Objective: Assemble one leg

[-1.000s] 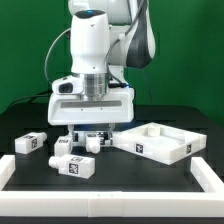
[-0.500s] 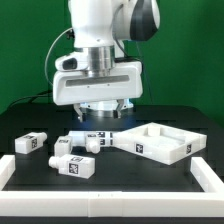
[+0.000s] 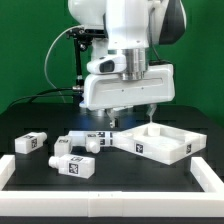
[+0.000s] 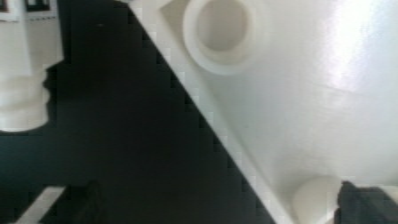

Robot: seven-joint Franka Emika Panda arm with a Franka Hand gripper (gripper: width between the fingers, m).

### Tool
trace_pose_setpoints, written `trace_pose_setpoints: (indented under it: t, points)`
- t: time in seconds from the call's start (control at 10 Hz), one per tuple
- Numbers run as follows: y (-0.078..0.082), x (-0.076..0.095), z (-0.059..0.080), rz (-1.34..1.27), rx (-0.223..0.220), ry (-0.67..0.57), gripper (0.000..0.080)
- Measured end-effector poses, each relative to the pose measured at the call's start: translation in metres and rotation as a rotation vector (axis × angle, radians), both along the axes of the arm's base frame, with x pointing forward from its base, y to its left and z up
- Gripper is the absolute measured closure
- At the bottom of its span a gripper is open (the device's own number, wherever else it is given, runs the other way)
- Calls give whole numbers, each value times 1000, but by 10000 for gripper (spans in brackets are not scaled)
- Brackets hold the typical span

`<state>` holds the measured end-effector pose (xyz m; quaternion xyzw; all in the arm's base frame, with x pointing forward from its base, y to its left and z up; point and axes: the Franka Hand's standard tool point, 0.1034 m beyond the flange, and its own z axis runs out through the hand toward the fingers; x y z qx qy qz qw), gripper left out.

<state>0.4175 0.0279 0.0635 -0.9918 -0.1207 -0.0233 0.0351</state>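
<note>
In the exterior view, the white arm's two-finger end effector (image 3: 132,116) is hanging above the black worktop (image 3: 120,185), over the corner of the large flat white square tray-shaped part (image 3: 160,142) on the exterior view's right. Its fingers are standing well apart, and nothing seems to be sitting between them. The small white rectangular leg (image 3: 82,143) with its short round peg and black-and-white tags is lying on the worktop just beside that corner, towards the exterior view's left. A second leg (image 3: 33,142) is resting well apart from it on the same side.

In the wrist view, a leg (image 4: 22,60) is showing at the edge with its peg pointing along the worktop, apart from the tray-shaped part (image 4: 302,90), whose round hole (image 4: 222,35) is lying open.

As a judgement, coming straight down from here is risking a finger striking the tray's wall and shoving it. A grasp off the leg's middle is risking a tilted peg that jams at the hole.
</note>
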Motion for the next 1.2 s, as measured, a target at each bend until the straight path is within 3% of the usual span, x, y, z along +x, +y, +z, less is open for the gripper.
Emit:
trace_pose_setpoints:
  t: [0.2,0.3,0.6,0.9,1.2]
  points:
    - [1,0,-2,10,-2,-1,151]
    - [4,8,-7,113,-25,-44,151]
    - [36,10,-41,289,-40,-80,151]
    - [32,11,-41,291,-41,-69,151]
    - [28,17,-55,240,-32,-26,151]
